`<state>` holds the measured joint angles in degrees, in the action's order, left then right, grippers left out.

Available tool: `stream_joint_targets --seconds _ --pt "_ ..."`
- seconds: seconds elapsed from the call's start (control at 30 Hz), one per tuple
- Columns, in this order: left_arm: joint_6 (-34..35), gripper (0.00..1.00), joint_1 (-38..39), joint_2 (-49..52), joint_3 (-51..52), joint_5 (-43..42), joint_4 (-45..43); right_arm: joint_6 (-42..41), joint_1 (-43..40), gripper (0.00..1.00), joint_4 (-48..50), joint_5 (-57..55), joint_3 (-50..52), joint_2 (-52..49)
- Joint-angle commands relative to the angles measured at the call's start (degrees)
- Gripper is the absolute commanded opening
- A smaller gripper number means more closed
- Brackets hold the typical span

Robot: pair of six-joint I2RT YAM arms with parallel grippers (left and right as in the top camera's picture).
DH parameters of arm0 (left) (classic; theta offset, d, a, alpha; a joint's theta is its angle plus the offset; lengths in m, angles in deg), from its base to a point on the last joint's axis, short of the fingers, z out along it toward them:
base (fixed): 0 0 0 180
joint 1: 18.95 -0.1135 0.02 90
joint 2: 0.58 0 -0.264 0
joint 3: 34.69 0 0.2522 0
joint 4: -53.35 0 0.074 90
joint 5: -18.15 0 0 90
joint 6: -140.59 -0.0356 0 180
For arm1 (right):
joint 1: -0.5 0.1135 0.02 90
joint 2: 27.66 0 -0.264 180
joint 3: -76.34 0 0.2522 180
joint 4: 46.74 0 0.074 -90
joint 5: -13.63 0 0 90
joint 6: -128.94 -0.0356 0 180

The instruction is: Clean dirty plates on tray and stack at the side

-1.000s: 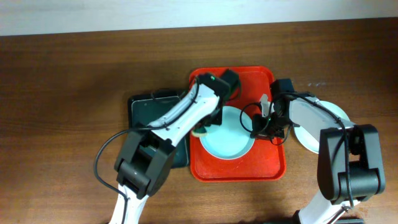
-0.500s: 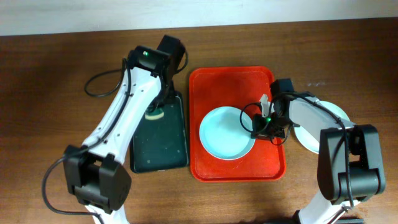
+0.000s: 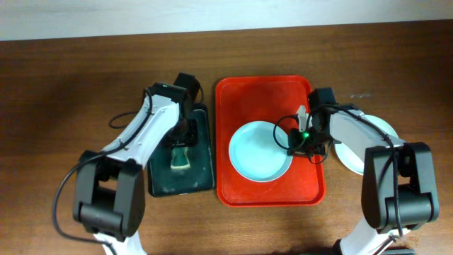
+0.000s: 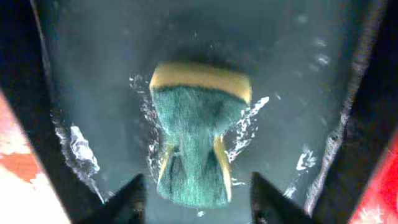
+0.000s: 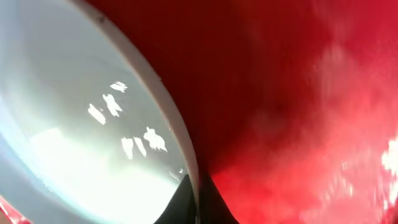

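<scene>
One plate (image 3: pixel 258 152) on the red tray (image 3: pixel 269 92) has its right rim pinched by the right gripper (image 3: pixel 293 146); the left gripper (image 3: pixel 181 142) gapes over the sponge (image 4: pixel 198 149).

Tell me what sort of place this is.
Probably a robotics test bench staged as a dishwashing station rather than a real kitchen: a bare wooden table, a red tray holding a pale plate, and a black tray of water with a green-and-yellow sponge.
</scene>
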<state>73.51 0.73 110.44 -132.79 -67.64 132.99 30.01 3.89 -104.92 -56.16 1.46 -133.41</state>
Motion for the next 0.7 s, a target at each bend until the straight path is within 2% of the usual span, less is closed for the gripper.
stream_joint_targets --seconds 0.0,0.07,0.1,0.13,0.27,0.33,0.43,0.53,0.67 --pt "-0.76 0.69 -0.42 -8.81 -2.93 -1.92 1.01 -0.13 -0.35 0.04 -3.17 -4.63 -0.13 4.68" --pt "-0.76 0.82 -0.42 -12.24 -2.93 -1.92 1.29 -1.07 0.22 0.04 -4.61 -6.60 -0.11 8.55" --pt "-0.74 0.97 -0.42 -14.14 -2.93 -1.90 1.81 -1.20 0.76 0.04 -5.07 -7.98 -0.13 10.38" --pt "-0.76 1.00 -0.42 -15.80 -2.93 -1.88 2.25 -1.88 1.62 0.04 -5.70 -10.32 -0.13 12.72" --pt "-0.76 1.00 -0.42 -21.62 -2.93 -0.68 4.00 -4.11 5.95 0.04 -6.43 -18.67 -0.26 21.35" --pt "-0.76 0.99 -0.42 -24.30 -2.93 3.48 5.35 -6.58 8.63 0.04 -6.45 -24.02 -0.74 25.42" --pt "0.09 0.99 -0.90 -28.30 -2.93 11.61 9.07 -6.62 12.13 0.04 -6.43 -25.38 -2.58 29.29" --pt "4.68 0.99 -4.70 -32.39 -2.93 10.43 10.88 -7.06 17.09 0.04 -7.74 -25.42 -6.64 29.81" --pt "4.66 0.99 -12.59 -37.68 -2.93 7.98 10.91 -9.53 25.90 0.04 -3.41 -25.51 -9.62 28.35"
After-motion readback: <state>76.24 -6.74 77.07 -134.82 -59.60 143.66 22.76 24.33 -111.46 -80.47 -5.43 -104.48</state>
